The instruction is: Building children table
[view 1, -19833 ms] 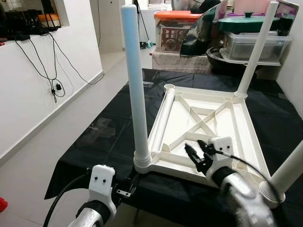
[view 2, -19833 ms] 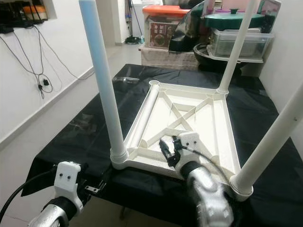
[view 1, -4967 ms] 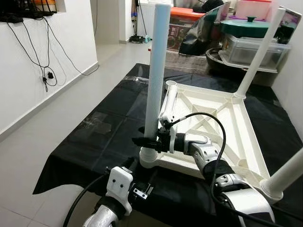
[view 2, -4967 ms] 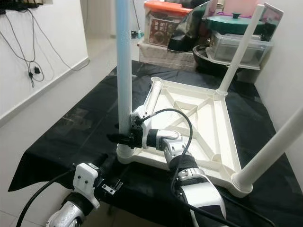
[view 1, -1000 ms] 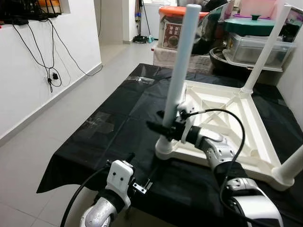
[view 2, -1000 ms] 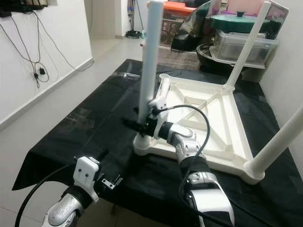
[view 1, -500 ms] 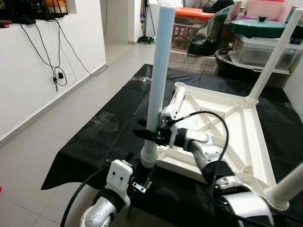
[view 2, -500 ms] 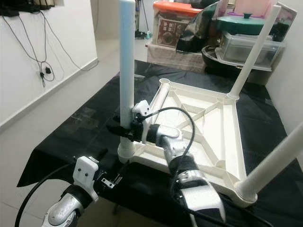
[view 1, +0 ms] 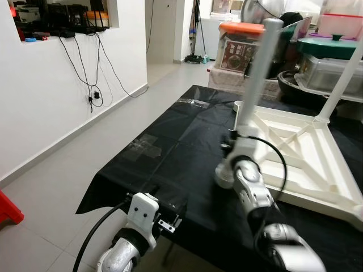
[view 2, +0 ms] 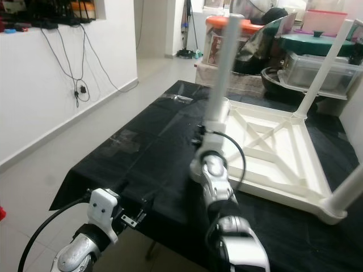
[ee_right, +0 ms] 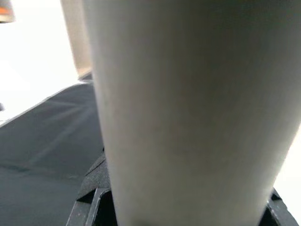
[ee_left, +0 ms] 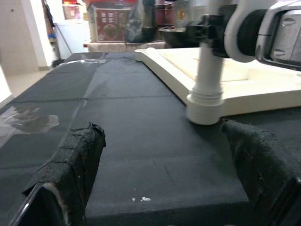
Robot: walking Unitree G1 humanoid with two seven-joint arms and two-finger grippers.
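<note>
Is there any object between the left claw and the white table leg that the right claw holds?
Nothing visible stands between them. The left claw hovers open at the near edge of the black cloth, and bare cloth runs from it to the leg. The right claw grips that leg low, near its corner socket.

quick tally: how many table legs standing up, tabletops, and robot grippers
upright legs: 3 (near left leg, far right leg, near right leg)
upside-down tabletop: 1
grippers: 2 (left gripper, right gripper)
total: 6
</note>
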